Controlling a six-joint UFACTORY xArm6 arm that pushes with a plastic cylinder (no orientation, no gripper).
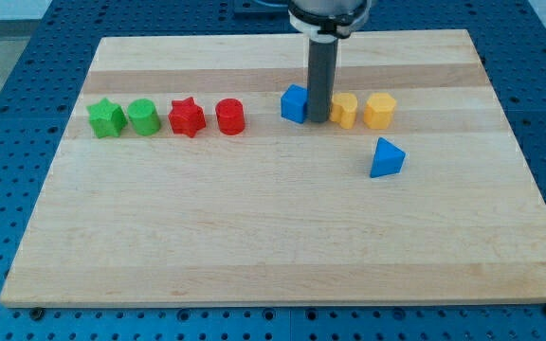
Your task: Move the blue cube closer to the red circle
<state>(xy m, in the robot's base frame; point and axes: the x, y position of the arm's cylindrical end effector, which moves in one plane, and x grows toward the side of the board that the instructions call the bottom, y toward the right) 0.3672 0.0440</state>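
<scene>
The blue cube (pixel 294 103) sits on the wooden board (pixel 273 227) just right of centre, near the view's top. The red circle (pixel 230 116) lies to its left, a short gap away. My tip (pixel 318 120) stands right against the blue cube's right side, between it and a yellow block (pixel 345 110).
Left of the red circle stand a red star (pixel 187 117), a green circle (pixel 144 117) and a green star (pixel 106 118) in a row. A second yellow block (pixel 379 110) sits at the right. A blue triangle (pixel 386 157) lies below it.
</scene>
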